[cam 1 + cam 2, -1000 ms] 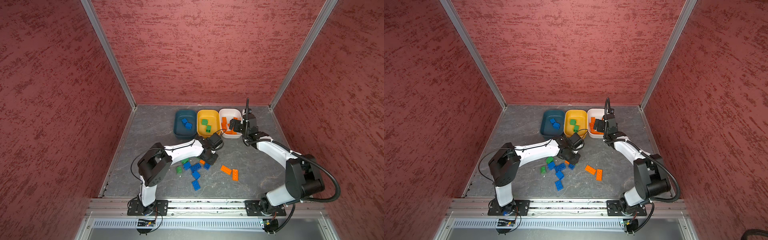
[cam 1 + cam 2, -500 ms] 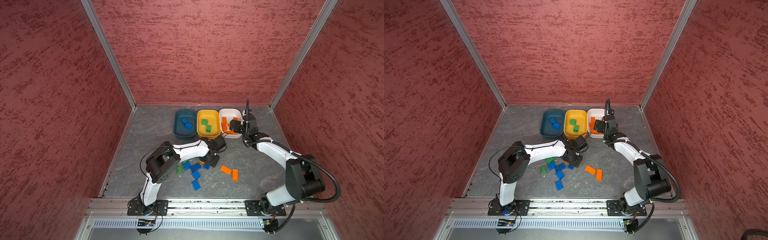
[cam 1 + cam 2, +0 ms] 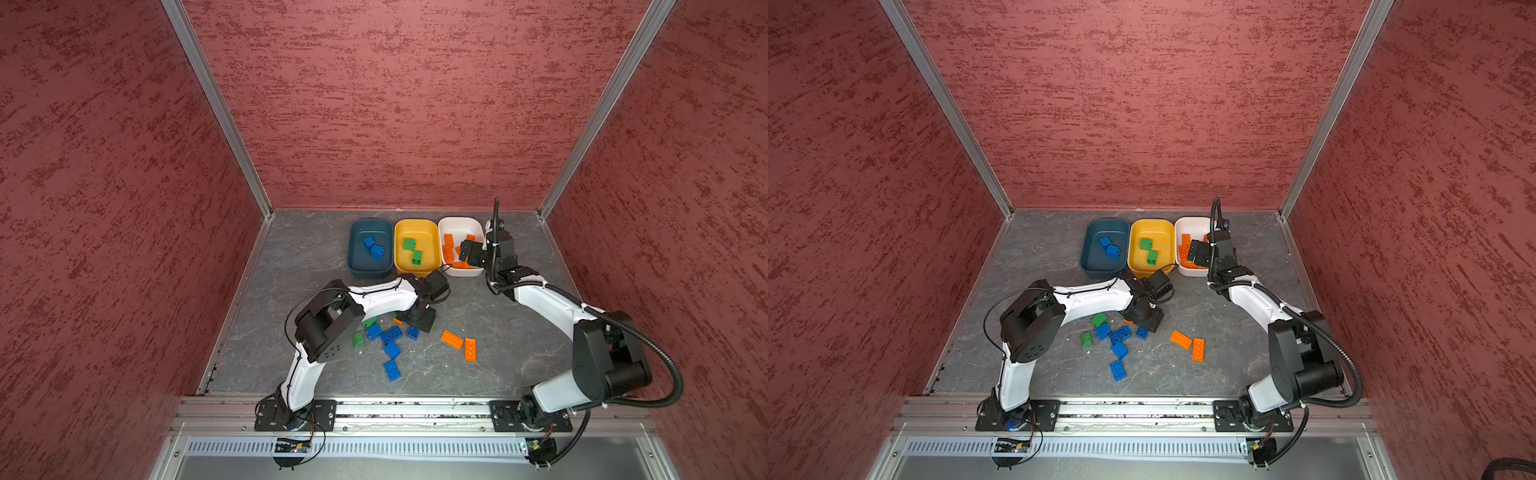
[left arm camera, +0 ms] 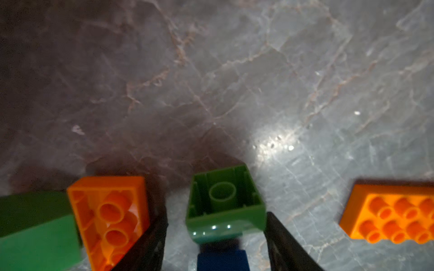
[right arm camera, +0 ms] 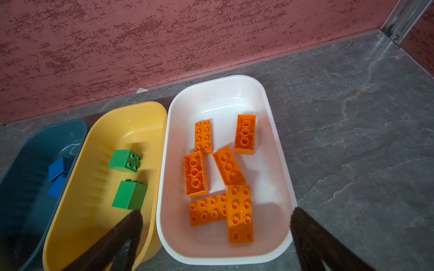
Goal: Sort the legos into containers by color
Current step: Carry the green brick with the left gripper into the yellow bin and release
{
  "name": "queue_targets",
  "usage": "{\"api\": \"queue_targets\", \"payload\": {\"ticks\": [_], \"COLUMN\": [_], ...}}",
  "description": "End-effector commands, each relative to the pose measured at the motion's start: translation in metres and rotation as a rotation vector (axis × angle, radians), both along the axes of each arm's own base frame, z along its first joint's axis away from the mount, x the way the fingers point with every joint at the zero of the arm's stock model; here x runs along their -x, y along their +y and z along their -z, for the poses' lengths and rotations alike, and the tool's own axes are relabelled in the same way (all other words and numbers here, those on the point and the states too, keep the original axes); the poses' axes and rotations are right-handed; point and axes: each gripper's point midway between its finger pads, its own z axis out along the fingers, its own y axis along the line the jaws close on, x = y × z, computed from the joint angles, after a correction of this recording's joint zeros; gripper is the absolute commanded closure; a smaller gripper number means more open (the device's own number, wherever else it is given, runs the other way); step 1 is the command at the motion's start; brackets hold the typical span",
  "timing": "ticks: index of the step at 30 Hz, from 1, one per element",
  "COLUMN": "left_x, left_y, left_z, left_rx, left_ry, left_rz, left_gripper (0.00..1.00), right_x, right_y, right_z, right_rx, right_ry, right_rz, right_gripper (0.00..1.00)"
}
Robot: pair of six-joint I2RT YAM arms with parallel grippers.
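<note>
The step in hand looks like picking a green brick (image 4: 225,199) off the table (image 4: 234,70) for the yellow tub (image 3: 416,225). The left hand (image 3: 419,322) points down over the loose bricks (image 3: 392,335), its fingers (image 4: 148,244) apart and not clamped, the brick lying hollow side up between them. An orange brick (image 4: 110,215) sits just outside one finger, so centre first, then close squarely on the flat sides. The right hand (image 3: 468,252), fingers wide apart and empty, hovers over the white tub (image 5: 265,98) of orange bricks (image 5: 239,211).
</note>
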Motion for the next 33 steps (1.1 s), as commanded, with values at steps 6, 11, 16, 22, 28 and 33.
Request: {"api": "queue_targets", "payload": {"ticks": [6,11,16,22,28,33], "left_x": [-0.012,-0.013,-0.015,-0.035,-0.101,-0.159], "left_y": [-0.01,-0.01,-0.008,-0.012,0.005,0.012], "left_z": [0.01,0.011,0.005,-0.035,-0.095,-0.109], "left_rx": [-0.007,-0.011,-0.014,0.056,0.128,0.194], "left_ry": [-0.01,-0.012,-0.046,-0.181,-0.391,-0.447], "left_rz": [0.024,0.024,0.019,-0.001,-0.116,-0.202], "left_gripper": [0.35,0.45,0.59,0.68,0.68,0.68], "right_x": [0.0,0.0,0.001,0.006,0.014,0.018], "right_y": [-0.002,-0.003,-0.003,0.002,0.003,0.005], "right_z": [-0.018,-0.019,-0.018,-0.036,-0.053,-0.061], "right_rx": [-0.012,-0.009,-0.012,-0.04,-0.073,-0.082], "right_ry": [-0.054,-0.055,-0.053,-0.111,-0.194,-0.227], "right_rz": [0.008,0.011,0.011,-0.023,-0.039,-0.052], "right_gripper": [0.01,0.01,0.01,0.01,0.01,0.01]}}
